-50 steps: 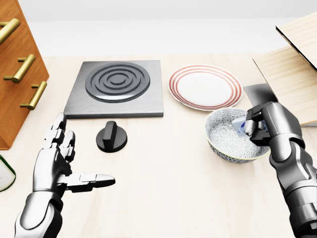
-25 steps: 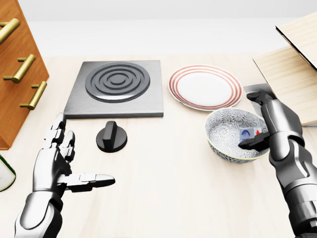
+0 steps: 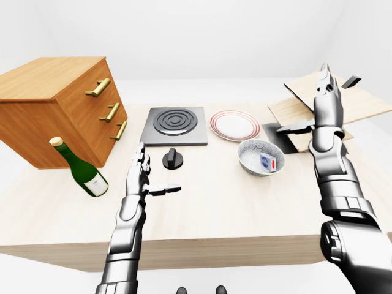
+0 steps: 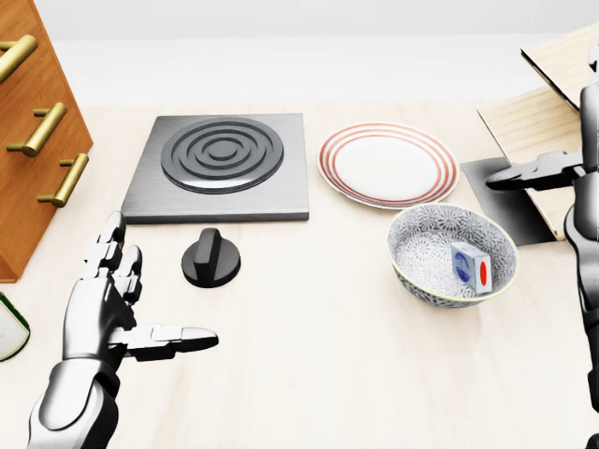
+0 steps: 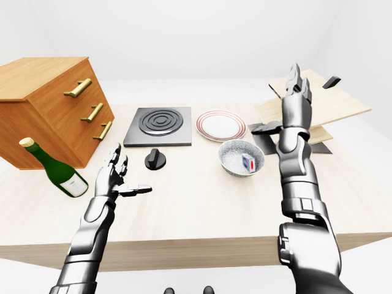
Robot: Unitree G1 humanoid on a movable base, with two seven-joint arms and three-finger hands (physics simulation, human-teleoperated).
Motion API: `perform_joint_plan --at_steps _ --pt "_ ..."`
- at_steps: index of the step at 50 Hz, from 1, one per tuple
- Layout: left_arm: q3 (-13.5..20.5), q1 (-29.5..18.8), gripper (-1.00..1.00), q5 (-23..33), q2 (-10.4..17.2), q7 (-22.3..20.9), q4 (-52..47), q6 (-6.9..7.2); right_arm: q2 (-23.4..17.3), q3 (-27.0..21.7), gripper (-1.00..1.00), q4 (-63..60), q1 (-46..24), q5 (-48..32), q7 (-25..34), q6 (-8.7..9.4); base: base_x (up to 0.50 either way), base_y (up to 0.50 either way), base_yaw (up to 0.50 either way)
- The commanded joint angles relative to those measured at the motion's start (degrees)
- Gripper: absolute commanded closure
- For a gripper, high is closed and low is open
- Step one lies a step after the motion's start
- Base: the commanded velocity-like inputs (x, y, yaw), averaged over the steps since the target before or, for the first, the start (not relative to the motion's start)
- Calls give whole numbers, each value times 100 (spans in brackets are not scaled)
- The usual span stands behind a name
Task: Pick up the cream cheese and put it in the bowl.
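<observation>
The cream cheese (image 4: 471, 267), a small white and blue box with a red dot, lies inside the patterned bowl (image 4: 409, 267), against its right wall. My right hand (image 3: 313, 107) is open, fingers pointing up, raised well above and to the right of the bowl and apart from it. In the head view only its thumb and arm show at the right edge. My left hand (image 4: 140, 299) is open and empty, hovering low at the left, below the black knob.
A grey hotplate (image 4: 220, 164) and a black knob (image 4: 211, 257) are left of the bowl. A red-rimmed plate (image 4: 388, 164) is above it. A wooden drawer cabinet (image 3: 55, 104) and a wine bottle (image 3: 79, 168) are at the left. Wooden boards (image 3: 343, 107) are at the right.
My right hand let go of the cream cheese, which now rests in the bowl. The hand opened and rose up and to the right. My left hand has not moved.
</observation>
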Motion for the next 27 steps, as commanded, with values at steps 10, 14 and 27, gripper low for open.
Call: perform_joint_plan --at_steps 10,14,27 --pt "-74 -86 -100 100 -50 43 155 -101 473 -343 -100 -3233 1168 632 761 845 0 0 0" --pt "-100 -109 -100 108 -65 74 120 -67 772 -242 -100 -3483 1536 687 836 790 0 0 0" --pt "-137 37 -100 89 -108 72 -424 75 1594 27 -100 -3815 2612 740 654 217 0 0 0"
